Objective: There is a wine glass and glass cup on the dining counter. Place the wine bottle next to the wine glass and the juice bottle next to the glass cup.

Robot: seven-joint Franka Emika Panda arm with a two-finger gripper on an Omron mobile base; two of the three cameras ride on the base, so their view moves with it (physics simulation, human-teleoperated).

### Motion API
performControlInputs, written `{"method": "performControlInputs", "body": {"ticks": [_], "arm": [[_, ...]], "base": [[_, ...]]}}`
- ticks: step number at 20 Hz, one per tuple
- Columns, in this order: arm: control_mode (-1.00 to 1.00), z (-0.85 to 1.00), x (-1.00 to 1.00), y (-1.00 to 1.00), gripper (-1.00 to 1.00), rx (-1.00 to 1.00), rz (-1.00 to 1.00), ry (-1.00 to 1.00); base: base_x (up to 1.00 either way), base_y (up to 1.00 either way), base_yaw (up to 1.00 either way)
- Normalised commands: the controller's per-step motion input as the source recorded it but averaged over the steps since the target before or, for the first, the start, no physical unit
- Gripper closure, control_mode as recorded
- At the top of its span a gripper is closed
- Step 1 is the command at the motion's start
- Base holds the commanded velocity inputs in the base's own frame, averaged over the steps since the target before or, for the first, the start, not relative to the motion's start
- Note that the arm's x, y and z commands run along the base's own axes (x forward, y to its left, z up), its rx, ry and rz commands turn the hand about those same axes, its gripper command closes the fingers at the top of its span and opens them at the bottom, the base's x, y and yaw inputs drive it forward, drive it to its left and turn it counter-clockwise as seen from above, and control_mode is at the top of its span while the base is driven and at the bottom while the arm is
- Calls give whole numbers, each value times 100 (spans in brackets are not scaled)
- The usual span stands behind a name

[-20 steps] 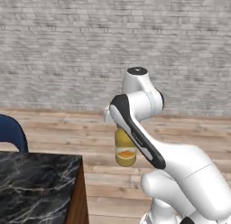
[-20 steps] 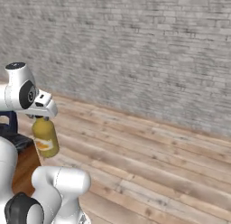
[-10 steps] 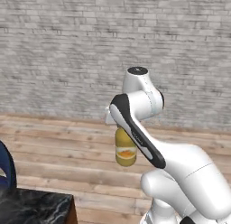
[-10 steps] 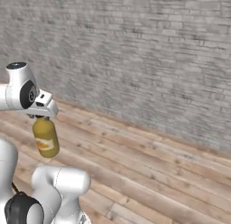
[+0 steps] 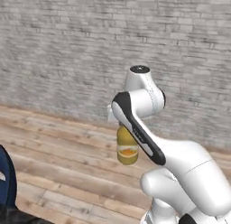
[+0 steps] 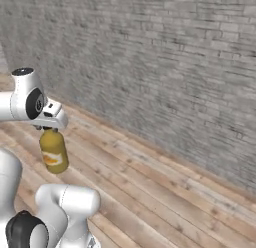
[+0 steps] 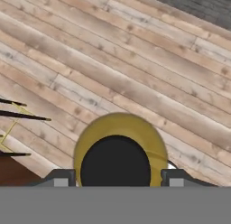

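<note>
The juice bottle point(image 5: 127, 149), stubby and yellow-orange with an orange label, hangs upright in the air over the wooden floor. My gripper point(image 6: 50, 130) is shut on its neck from above. In the right base view the juice bottle point(image 6: 53, 152) hangs just under the white hand. The hand view looks straight down on the black cap and yellow shoulders of the juice bottle point(image 7: 116, 156), with my gripper point(image 7: 116, 178) closed on either side of the cap. A dark sliver of the dining counter point(image 5: 10, 217) shows at the lower left corner. The wine glass, glass cup and wine bottle are out of view.
A grey brick wall point(image 5: 67, 51) runs across the back, with plank floor point(image 6: 165, 192) below it. A dark blue chair back point(image 5: 6, 182) stands at the lower left edge. Thin dark rods and a brown surface point(image 7: 12, 171) sit at the left of the hand view.
The whole picture has shifted, so the base has moved: the counter and blue chair slid toward the lower left edge. The juice bottle stays in the same grip.
</note>
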Motion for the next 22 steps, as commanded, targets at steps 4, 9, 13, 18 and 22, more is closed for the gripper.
{"method": "performControlInputs", "body": {"ticks": [4, 9, 13, 18, 22], "arm": [[100, 0, 0, 0, 100, 0, 0, 0], [100, 0, 0, 0, 100, 0, 0, 0], [100, 0, 0, 0, 100, 0, 0, 0], [100, 0, 0, 0, 100, 0, 0, 0], [100, 0, 0, 0, 100, 0, 0, 0]], "base": [[58, -12, 53], [63, -13, 48], [71, -18, 35], [73, -20, 31], [73, -16, 35]]}}
